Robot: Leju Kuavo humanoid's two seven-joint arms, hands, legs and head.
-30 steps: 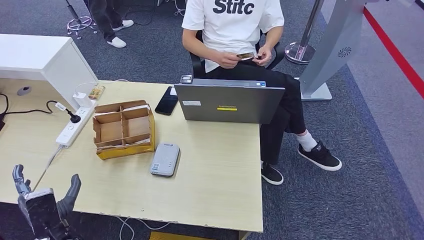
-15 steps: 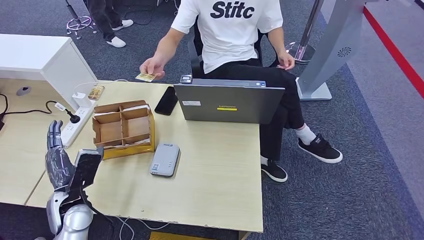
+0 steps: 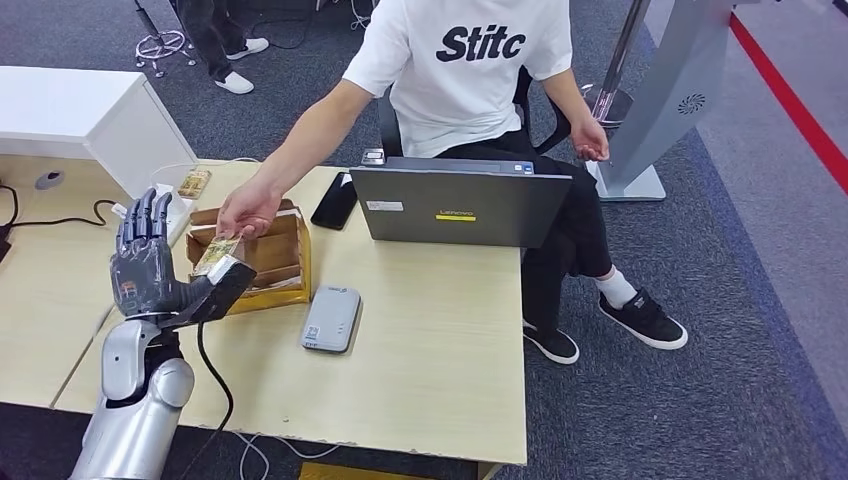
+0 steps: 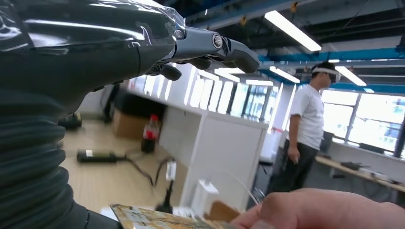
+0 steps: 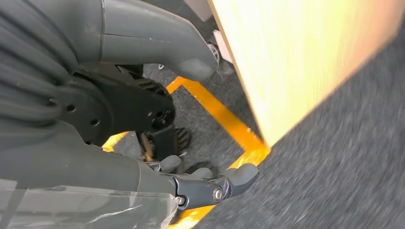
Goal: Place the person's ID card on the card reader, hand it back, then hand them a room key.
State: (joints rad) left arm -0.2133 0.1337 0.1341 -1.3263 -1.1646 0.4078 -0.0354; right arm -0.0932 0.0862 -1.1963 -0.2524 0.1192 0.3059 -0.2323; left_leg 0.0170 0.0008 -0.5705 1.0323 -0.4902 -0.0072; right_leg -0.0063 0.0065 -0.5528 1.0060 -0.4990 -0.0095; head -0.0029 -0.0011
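We record a light wooden table [image 3: 430, 340] standing on dark grey carpet [image 3: 730, 330]. A red line [image 3: 790, 105] runs across the carpet at the far right. A white cabinet [image 3: 85, 115] adjoins the table's far left corner. A grey stand [image 3: 665, 95] rises beside a chrome post base [image 3: 598, 103]. In the left wrist view we note ceiling strip lights [image 4: 291, 24] and bright windows [image 4: 377, 129]. The right wrist view shows yellow floor tape [image 5: 224, 117].
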